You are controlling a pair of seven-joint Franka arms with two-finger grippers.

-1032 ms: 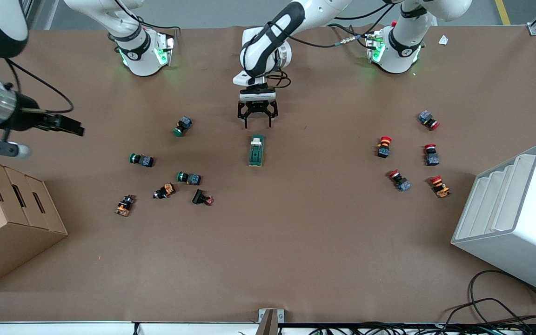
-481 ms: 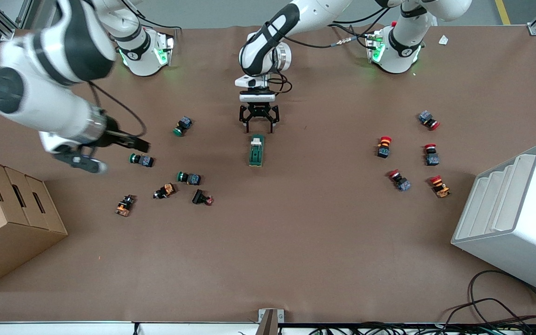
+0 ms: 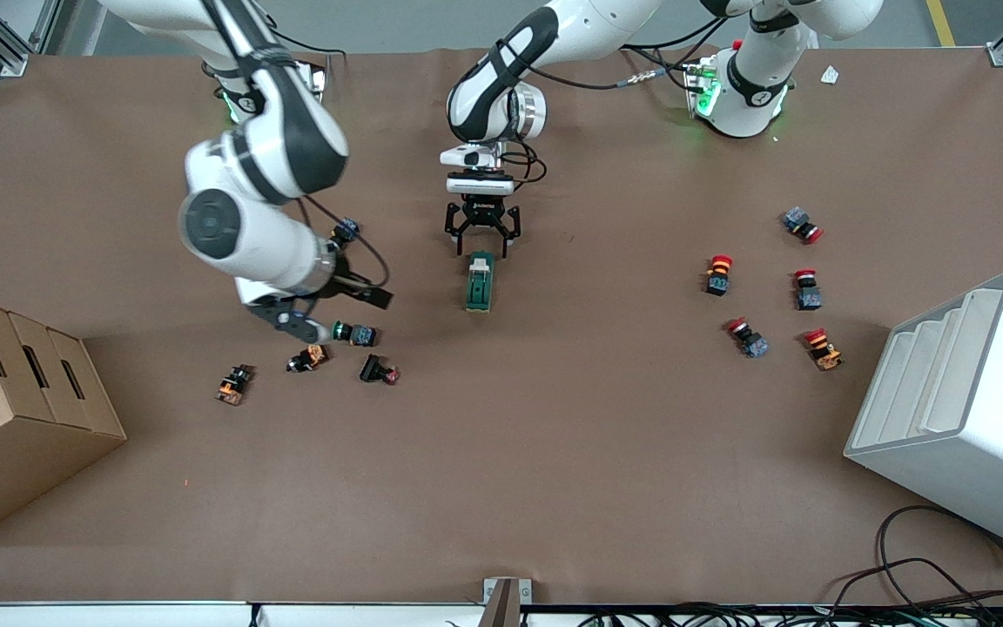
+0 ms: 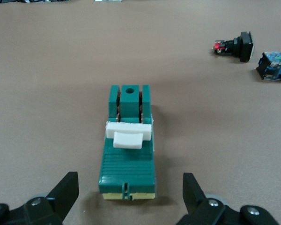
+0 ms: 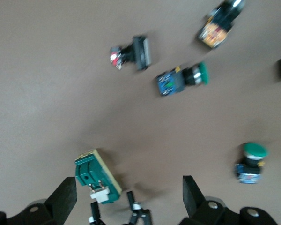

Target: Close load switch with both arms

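The load switch (image 3: 480,281) is a dark-green block with a white lever (image 3: 481,261) at the end nearer the robots' bases, lying mid-table. My left gripper (image 3: 481,237) hangs open just over that lever end. In the left wrist view the switch (image 4: 129,161) lies between the spread fingers (image 4: 65,192), untouched, and the gripper (image 4: 129,199) is empty. My right gripper (image 3: 373,296) is open and empty, over the table beside the green push-buttons, toward the right arm's end from the switch. The right wrist view shows the switch (image 5: 96,174) off to one side of the right gripper (image 5: 129,204).
Several green, orange and black push-buttons (image 3: 353,333) lie toward the right arm's end, under and beside the right gripper. Several red push-buttons (image 3: 717,274) lie toward the left arm's end. A cardboard box (image 3: 23,409) and a white bin (image 3: 963,409) stand at the two ends.
The right arm has swung in from the table's edge toward the middle, over the green push-buttons. The left gripper has shifted slightly closer to the switch's lever end.
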